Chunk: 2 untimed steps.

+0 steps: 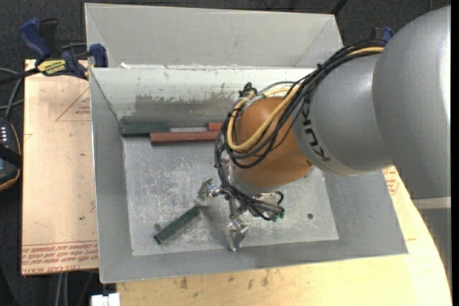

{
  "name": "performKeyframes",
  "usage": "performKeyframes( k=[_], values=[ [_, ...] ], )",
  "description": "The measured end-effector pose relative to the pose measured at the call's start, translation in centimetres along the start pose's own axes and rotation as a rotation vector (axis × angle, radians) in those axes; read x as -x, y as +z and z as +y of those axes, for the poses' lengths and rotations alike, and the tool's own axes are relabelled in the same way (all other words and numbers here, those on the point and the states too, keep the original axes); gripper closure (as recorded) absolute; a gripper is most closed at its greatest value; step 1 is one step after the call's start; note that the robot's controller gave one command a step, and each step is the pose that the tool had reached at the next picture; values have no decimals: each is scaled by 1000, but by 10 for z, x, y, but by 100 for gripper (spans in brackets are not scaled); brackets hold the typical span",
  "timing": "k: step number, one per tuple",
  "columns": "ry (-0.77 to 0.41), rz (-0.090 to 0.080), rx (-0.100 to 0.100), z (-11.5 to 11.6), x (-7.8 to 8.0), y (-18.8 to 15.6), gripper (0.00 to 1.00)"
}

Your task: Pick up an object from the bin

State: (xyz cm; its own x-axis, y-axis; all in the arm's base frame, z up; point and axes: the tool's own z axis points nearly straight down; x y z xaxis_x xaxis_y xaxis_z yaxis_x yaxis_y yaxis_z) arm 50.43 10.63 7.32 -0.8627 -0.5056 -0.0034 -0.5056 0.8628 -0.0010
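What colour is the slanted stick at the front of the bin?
The stick is dark green, camera view.

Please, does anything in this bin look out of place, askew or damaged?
Nothing looks broken or spilled. Only the dark green bar lies askew near the front, its end beside the open pincer, whereas the grey bar and the reddish bar lie straight along the back wall. The bin floor looks scratched.
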Motion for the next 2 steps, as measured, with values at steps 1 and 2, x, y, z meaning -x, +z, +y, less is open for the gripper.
performKeyframes(
  k=[1, 2],
  values=[
    [0, 0, 0, 0, 0, 0, 0],
    [59, -9, -1, 58, 70, -3, 100]
  ],
)
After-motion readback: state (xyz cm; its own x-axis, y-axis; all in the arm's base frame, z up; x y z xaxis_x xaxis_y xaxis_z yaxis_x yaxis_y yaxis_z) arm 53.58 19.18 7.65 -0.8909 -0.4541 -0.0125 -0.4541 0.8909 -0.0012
